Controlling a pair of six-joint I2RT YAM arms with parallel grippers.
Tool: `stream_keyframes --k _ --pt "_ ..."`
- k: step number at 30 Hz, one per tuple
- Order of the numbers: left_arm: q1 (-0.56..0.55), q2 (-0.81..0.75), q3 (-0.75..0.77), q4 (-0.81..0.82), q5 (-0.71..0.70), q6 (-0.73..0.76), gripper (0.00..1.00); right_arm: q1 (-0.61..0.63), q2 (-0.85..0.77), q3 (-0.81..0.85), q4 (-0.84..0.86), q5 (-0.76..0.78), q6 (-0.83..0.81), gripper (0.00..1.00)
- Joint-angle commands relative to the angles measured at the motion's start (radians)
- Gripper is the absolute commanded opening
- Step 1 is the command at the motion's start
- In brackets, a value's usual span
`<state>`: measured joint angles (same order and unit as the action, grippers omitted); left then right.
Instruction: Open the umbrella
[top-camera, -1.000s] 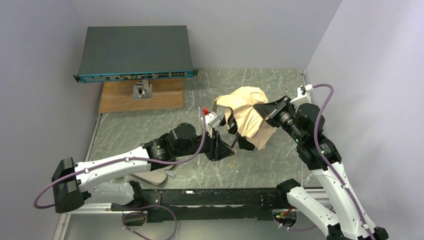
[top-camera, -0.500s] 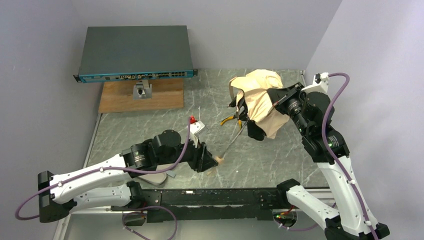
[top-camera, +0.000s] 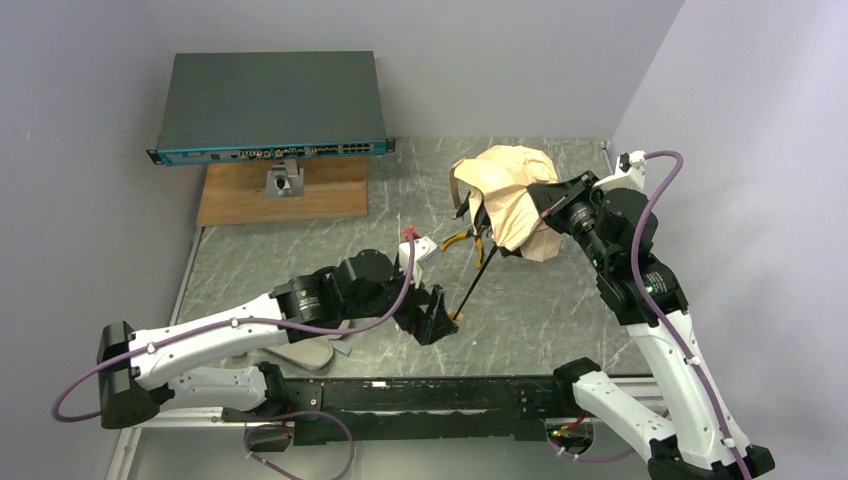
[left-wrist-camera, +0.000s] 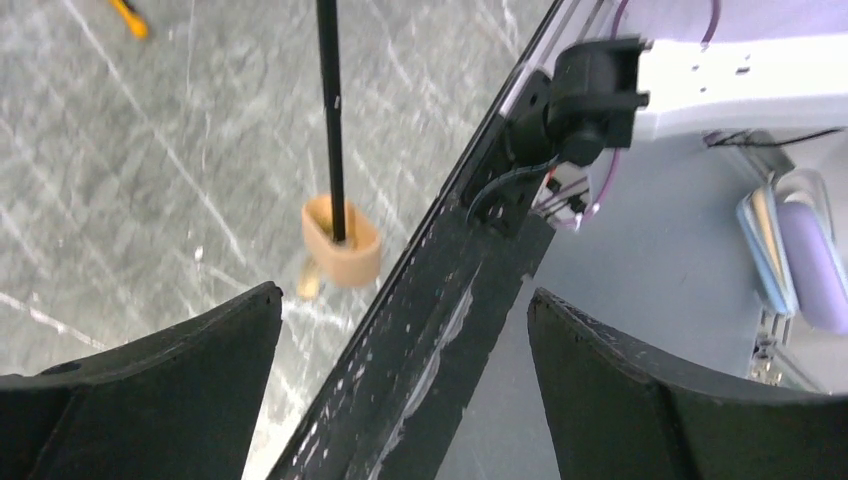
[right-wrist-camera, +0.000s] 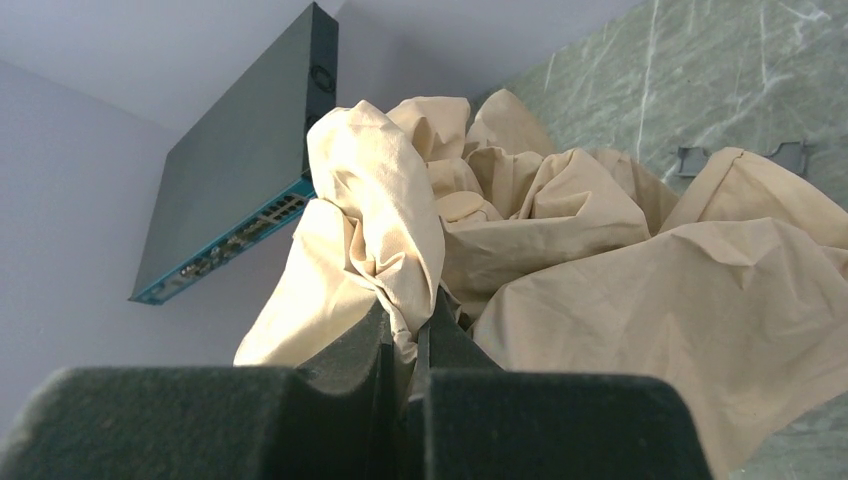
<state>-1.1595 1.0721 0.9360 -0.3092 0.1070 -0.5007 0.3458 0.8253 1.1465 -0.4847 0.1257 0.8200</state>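
The umbrella hangs slanted over the table. Its crumpled tan canopy (top-camera: 505, 190) is up at the back right, and the black shaft (top-camera: 474, 282) runs down to the cream handle (top-camera: 457, 316) near the table's front edge. My right gripper (top-camera: 543, 203) is shut on a fold of the canopy (right-wrist-camera: 560, 260), pinched between its fingers (right-wrist-camera: 415, 320). My left gripper (top-camera: 436, 322) stands open just left of the handle. In the left wrist view the handle (left-wrist-camera: 341, 241) and shaft (left-wrist-camera: 330, 100) lie ahead of the jaws (left-wrist-camera: 405, 295), with nothing between them.
A dark network switch (top-camera: 270, 105) sits over a wooden board (top-camera: 285, 192) at the back left. A pale pink sleeve (top-camera: 300, 353) lies under my left arm. A small yellow-handled thing (top-camera: 458, 238) lies by the shaft. A black rail (top-camera: 430, 390) edges the table's front.
My left gripper has opened and let go of the handle. My right gripper pulled the canopy up and to the back right, drawing the shaft out long.
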Motion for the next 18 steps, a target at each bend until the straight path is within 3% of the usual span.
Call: stream_keyframes --k 1,12,18 --pt "0.039 0.054 0.091 0.13 0.011 0.035 0.93 0.0 -0.026 0.033 0.119 -0.056 0.029 0.0" --pt "0.234 0.185 -0.026 0.504 0.414 -0.085 0.85 -0.001 -0.045 0.019 0.158 -0.121 0.024 0.0" --pt "0.254 0.254 -0.077 0.723 0.595 -0.162 0.78 -0.001 -0.036 0.032 0.164 -0.148 0.015 0.0"
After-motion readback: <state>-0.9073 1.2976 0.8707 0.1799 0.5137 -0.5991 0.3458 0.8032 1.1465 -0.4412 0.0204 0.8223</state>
